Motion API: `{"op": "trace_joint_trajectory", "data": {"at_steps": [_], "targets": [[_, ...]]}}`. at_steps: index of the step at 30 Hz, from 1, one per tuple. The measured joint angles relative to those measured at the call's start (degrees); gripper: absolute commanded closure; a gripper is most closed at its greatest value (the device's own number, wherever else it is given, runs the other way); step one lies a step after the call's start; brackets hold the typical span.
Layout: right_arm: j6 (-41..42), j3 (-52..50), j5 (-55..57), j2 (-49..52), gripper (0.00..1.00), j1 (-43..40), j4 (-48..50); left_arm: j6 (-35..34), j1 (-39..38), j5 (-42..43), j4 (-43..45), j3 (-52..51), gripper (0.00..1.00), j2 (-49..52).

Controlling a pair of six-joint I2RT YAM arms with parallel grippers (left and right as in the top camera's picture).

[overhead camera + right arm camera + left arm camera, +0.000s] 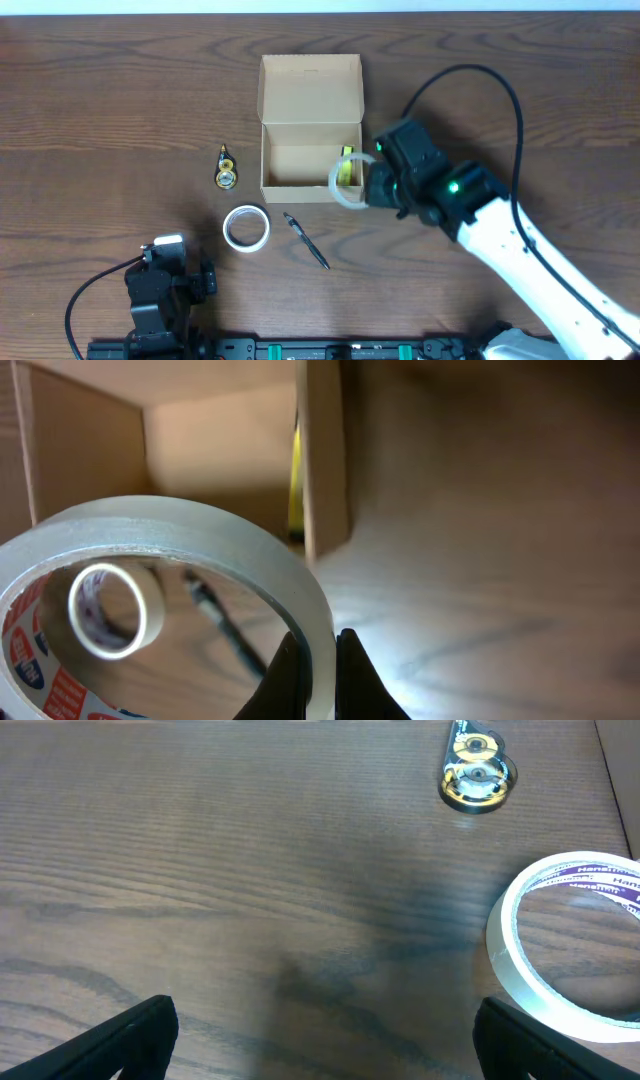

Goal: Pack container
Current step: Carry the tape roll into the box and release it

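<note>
Two tape rolls show from overhead. One, a clear roll (pixel 343 186), is pinched in the right tool (pixel 375 185) at the near right corner of the box (pixel 300 165). Whether it touches the wall cannot be told. The other, a white roll (pixel 246 228), lies flat on the tabletop (pixel 120 120), near and left of the box. The box stands mid-table with its flap (pixel 310 85) thrown open to the far side. A yellow item (pixel 346 160) sits in its right end. A pen (pixel 306 241) lies just near of the box and a small dispenser (pixel 227 171) just left of it. The left tool (pixel 168 250) is at the near left, well apart from everything.

Left wrist view: the left tool is spread wide and empty over bare tabletop. The white roll is ahead on the right. Purple lettering on its core begins "Hans"; the remainder is not legible. The dispenser's markings are too small to read.

Right wrist view: the fingers are narrowed onto the clear roll's band, holding it roughly flat beside the box's open end. Its core label is red and white, with the text unreadable. The box shows no print or label.

Assessment: the box appears light, thin-walled cardboard, stiff at the folds but easily dented and apt to slide when pushed. Best hold is the top edge of a side wall, or the flap's free edge for closing.
</note>
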Motion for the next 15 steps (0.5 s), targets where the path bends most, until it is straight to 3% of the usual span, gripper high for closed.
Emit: {"op": "trace_joint_trajectory", "data": {"at_steps": [10,15], "targets": [[-24.87,12.98,0.28,13.62,0.99,-2.73,8.07,-0.02,0.0,0.0,0.0,0.0,0.05,0.0],[-27.5,13.94,0.2,16.35,0.99,-2.75,10.84,-0.02,0.0,0.0,0.0,0.0,0.04,0.0]]}}
